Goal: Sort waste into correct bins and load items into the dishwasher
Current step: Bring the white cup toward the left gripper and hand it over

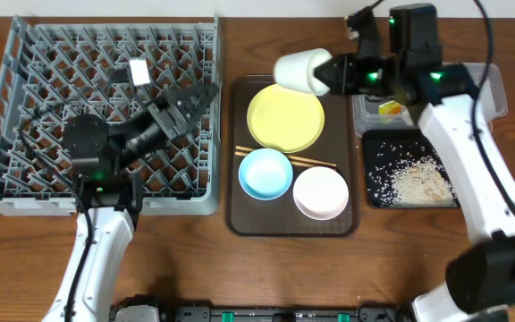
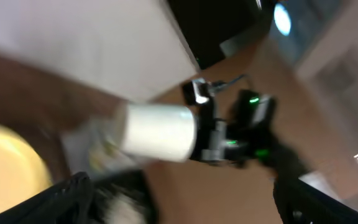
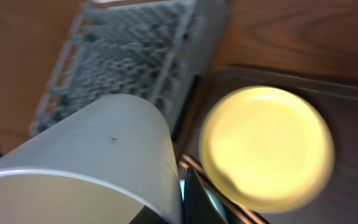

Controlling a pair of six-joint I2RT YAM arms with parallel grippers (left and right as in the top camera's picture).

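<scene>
Right gripper (image 1: 327,73) clamps the small white cup (image 1: 300,72) on its side, just right of the dish rack (image 1: 25,179) at its far corner — we read this as a carry toward the pegs, possibly a handover. Left gripper (image 1: 199,97) hovers above the rack's right half, jaws spread wide, empty, aimed at the cup.

Right of the rack, on the brown tray (image 1: 240,215): yellow plate (image 1: 284,119) partly under the cup, blue bowl (image 1: 265,173), white bowl (image 1: 320,192), chopsticks (image 1: 316,163). Furthest right of the rack, rice scraps (image 1: 418,183) lie in the black tray (image 1: 371,143).

We judge the left arm itself crowds the drop zone.
</scene>
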